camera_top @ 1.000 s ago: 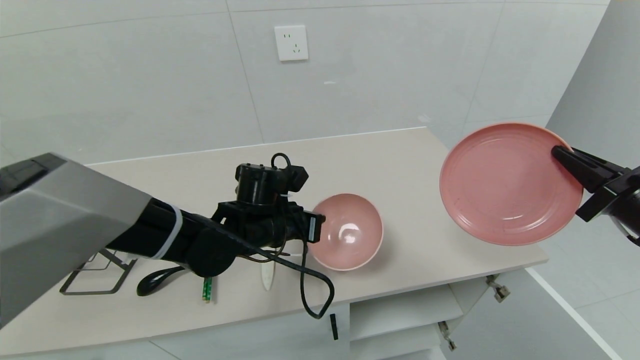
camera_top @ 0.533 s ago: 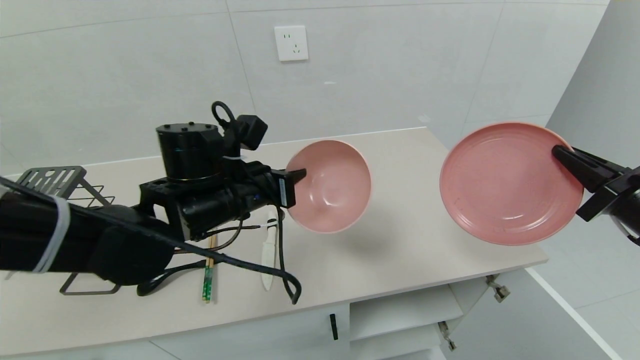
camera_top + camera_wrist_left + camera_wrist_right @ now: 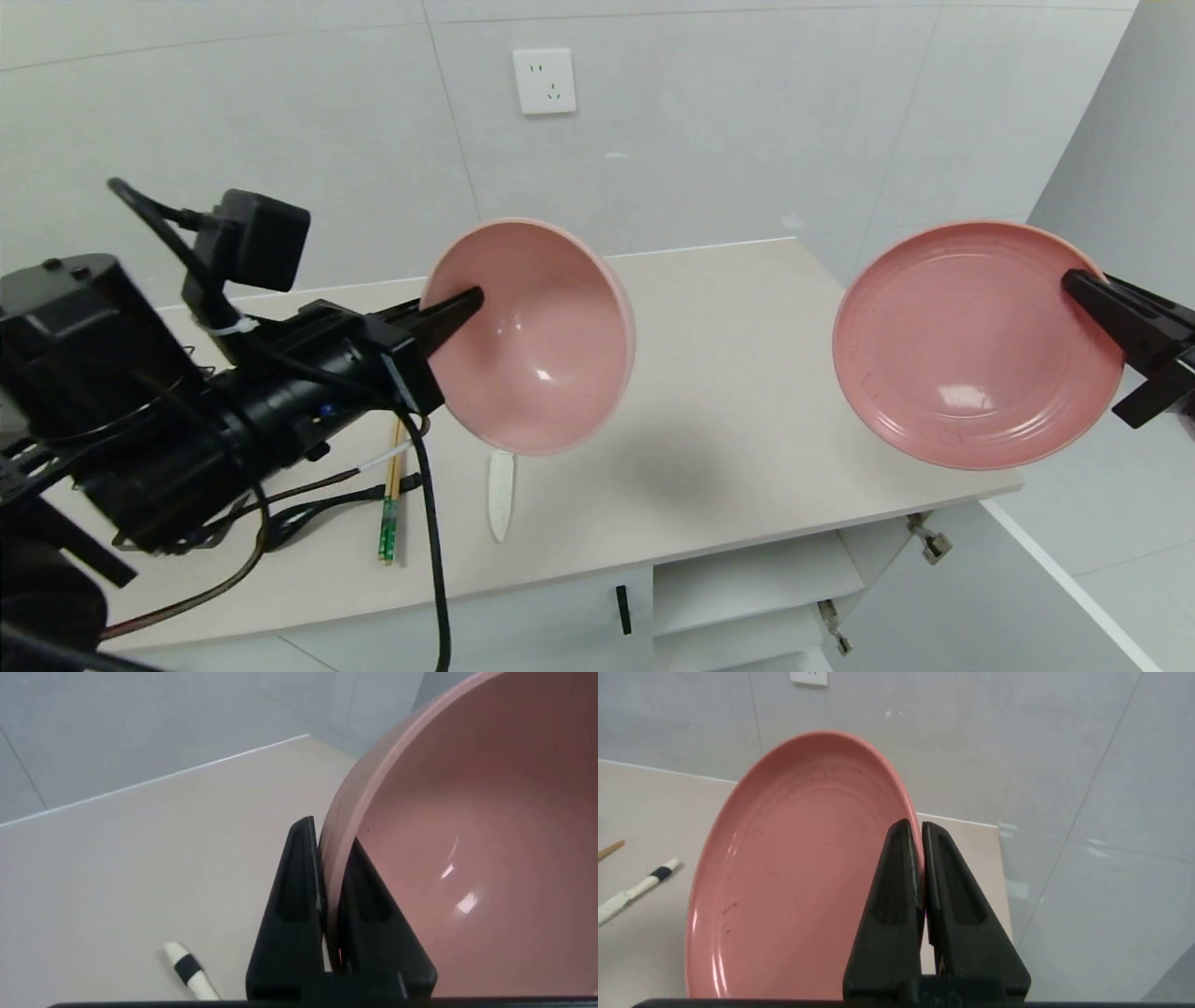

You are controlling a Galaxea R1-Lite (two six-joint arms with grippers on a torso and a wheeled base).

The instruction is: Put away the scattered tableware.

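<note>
Now the left gripper (image 3: 471,299) is pinching the rim of the glossy pink bowl (image 3: 541,345) and carrying it higher, tilted, well above the matte beige counter (image 3: 747,392) (a second ago it sat there). The right gripper (image 3: 1075,280) is clamping the round, ridged pink plate (image 3: 971,345) mid-air past the counter's right end, barely shifting. Slim chopsticks (image 3: 388,523) are lying flat.

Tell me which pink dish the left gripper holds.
The bowl, the deep one, pinched at its rim by the left gripper. The flat plate is in the right gripper.
</note>
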